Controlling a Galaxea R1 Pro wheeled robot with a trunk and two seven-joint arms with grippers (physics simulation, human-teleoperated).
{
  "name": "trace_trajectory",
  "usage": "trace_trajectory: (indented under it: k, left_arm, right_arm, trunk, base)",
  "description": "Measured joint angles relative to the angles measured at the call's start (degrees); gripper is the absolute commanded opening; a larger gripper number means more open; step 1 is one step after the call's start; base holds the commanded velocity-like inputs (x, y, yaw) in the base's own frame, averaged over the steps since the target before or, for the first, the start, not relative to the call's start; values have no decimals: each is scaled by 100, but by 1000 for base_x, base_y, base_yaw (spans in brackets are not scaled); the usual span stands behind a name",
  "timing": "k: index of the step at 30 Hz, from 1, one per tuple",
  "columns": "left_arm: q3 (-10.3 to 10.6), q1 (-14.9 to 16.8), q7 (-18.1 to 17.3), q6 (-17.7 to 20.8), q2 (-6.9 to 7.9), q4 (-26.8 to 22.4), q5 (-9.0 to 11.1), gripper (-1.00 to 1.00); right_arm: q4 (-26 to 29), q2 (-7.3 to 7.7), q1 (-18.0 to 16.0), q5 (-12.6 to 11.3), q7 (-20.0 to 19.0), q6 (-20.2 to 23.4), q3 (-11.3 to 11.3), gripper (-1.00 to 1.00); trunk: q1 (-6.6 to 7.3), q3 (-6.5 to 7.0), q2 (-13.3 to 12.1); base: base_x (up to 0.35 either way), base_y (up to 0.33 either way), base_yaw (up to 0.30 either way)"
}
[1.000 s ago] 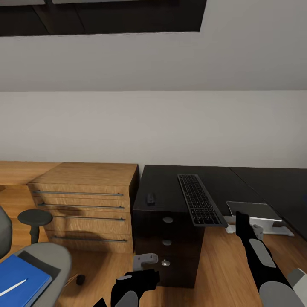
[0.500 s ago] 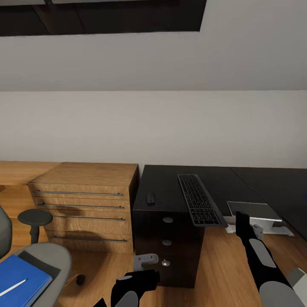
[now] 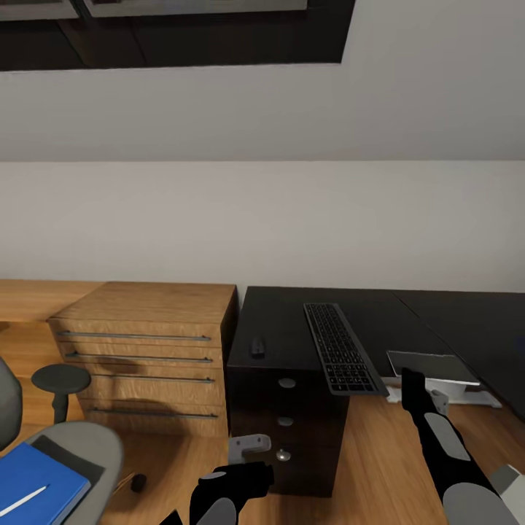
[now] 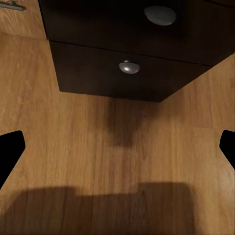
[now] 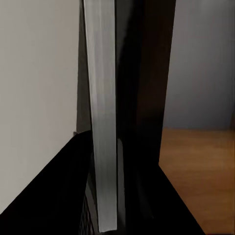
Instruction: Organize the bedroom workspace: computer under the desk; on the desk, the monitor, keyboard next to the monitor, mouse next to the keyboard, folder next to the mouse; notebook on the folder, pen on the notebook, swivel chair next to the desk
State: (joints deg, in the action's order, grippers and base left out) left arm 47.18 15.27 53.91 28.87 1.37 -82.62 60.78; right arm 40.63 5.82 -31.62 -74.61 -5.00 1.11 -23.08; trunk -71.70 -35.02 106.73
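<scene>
The black desk (image 3: 379, 321) carries the long keyboard (image 3: 341, 348) and the small mouse (image 3: 257, 345) above its drawer unit (image 3: 286, 419). At the lower left is the swivel chair (image 3: 87, 441). On its seat lies a blue flat item (image 3: 36, 481), notebook or folder, I cannot tell which, over a dark sheet (image 3: 67, 446), with the white pen (image 3: 22, 499) on top. The monitor, on its silver-white stand, sits at the desk's front edge. My left gripper (image 3: 248, 459) (image 4: 117, 147) hangs open before the bottom drawer. My right gripper (image 3: 417, 386) has the monitor's edge between its fingers. The monitor is in view at the right.
A light-wood chest (image 3: 146, 343) with bar handles stands against the desk's left side. A round dark disc on a post (image 3: 60, 379) rises beside the chair. Wooden floor (image 3: 182, 467) lies open between chair and drawer unit. A white wall runs behind everything.
The whole picture has slid down a little, so the camera has moved; more of the dark window shows at the top. Arms and objects keep their places.
</scene>
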Motion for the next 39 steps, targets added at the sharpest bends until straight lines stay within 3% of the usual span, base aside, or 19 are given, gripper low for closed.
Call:
trace_trajectory:
  k: [9, 15, 23, 39]
  left_arm:
    - [0, 4, 0, 3, 0, 10, 8, 100]
    - [0, 3, 0, 8, 0, 41, 16, 100]
    - [0, 3, -2, 9, -1, 133, 18, 100]
    - [0, 4, -2, 17, 0, 143, 17, 100]
  right_arm:
    - [-8, 0, 2, -3, 4, 0, 7, -100]
    - [-9, 0, 2, 13, 11, 2, 6, -100]
    - [-8, 0, 2, 299, 22, 9, 7, -100]
    - [-9, -9, 2, 335, 22, 12, 7, -100]
  trunk:
    - [198, 161, -361]
    - [198, 161, -363]
    - [198, 161, -363]
    - [198, 161, -363]
  base:
    - [0, 0, 0]
    - [0, 0, 0]
    - [0, 0, 0]
    - [0, 0, 0]
